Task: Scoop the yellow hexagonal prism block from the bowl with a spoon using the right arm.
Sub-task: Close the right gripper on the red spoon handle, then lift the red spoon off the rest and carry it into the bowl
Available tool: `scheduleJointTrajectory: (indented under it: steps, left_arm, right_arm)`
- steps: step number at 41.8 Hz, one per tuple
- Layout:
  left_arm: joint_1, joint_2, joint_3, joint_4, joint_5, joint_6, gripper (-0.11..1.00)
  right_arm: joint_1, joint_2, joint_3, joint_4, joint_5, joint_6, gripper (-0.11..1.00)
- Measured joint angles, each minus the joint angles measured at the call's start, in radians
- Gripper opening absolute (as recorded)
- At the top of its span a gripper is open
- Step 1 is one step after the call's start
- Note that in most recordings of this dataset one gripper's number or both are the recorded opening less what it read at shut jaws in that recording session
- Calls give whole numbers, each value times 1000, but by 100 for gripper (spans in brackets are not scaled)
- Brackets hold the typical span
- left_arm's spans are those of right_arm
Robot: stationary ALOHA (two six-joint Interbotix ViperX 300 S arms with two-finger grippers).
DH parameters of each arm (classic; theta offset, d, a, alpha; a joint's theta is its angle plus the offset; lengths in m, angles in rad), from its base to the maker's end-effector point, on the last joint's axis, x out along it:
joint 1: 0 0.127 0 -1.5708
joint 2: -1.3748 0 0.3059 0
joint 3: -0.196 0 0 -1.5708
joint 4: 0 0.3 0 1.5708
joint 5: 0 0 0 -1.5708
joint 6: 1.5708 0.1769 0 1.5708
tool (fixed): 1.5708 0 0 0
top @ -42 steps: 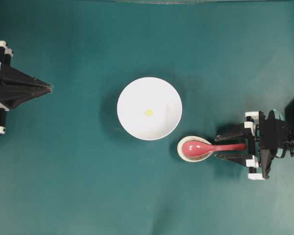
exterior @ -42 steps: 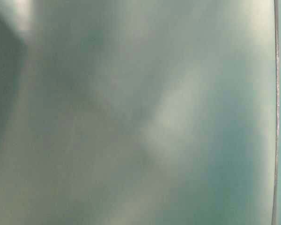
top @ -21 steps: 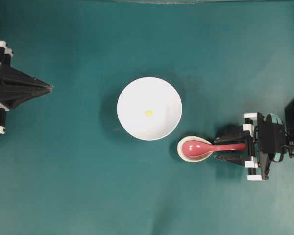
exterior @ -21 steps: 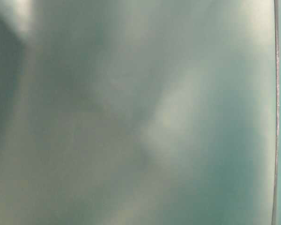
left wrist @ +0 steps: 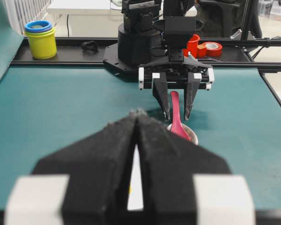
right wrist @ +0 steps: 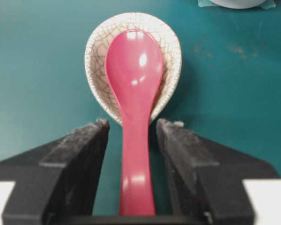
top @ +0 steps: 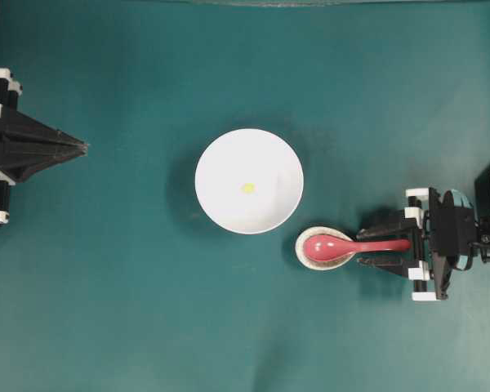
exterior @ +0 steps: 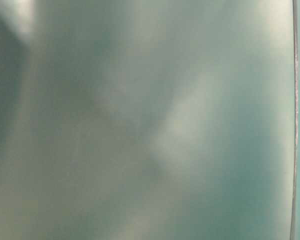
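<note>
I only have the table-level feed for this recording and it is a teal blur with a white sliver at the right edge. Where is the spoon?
Observer: The spoon lies with its scoop in a small crackled spoon rest, beside the bowl.
Operator: Has the right gripper taken it?
Observer: Not yet. The right gripper straddles the handle, jaws open, with a gap on each side.
Operator: And the block?
Observer: The yellow hexagonal prism block sits near the bowl's middle.
Operator: Left arm?
Observer: The left gripper is shut, at the table's far side.

Teal table (top: 131, 310); bowl (top: 220, 200) and spoon rest (top: 310, 260) on it
</note>
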Motion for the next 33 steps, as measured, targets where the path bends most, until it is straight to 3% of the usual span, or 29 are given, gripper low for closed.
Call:
scheduleJointTrajectory:
  steps: [13, 26, 33]
  left_arm:
    - [0, 2, 0, 0, 3, 0, -1]
    - [0, 2, 0, 0, 3, 0, -1]
    - [0, 0, 0, 0, 3, 0, -1]
  right_arm:
    - [0, 0, 0, 0, 0, 2, 52]
    - [0, -2, -2, -2, -6, 0, 25]
    - [0, -31, 0, -2, -6, -2, 25]
